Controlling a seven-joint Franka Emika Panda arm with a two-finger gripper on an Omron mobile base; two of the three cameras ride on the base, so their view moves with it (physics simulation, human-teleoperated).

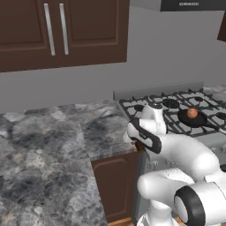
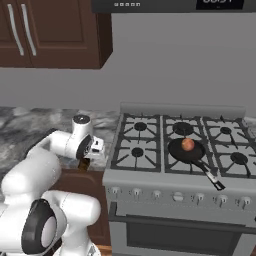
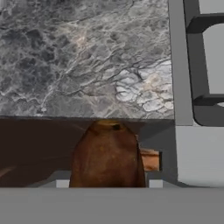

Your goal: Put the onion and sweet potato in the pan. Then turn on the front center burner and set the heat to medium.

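Onion point(image 2: 188, 144) sits in the pan point(image 2: 186, 151) on the front center burner of the stove point(image 2: 150, 175). Gripper point(image 2: 85, 164) hangs just past the front edge of the counter point(image 2: 30, 131), left of the stove, jaws clamped on the sweet potato point(image 3: 108, 155) (brown tuber fills the space between the fingertips in the hand view). Step in hand, by my reading: carry the tuber to the pan. To do it well: lift clear above the counter edge and the grates before swinging right, keep the grip firm, come down over the pan's open side beside the onion, avoid the long handle point(image 2: 210, 175), release low.
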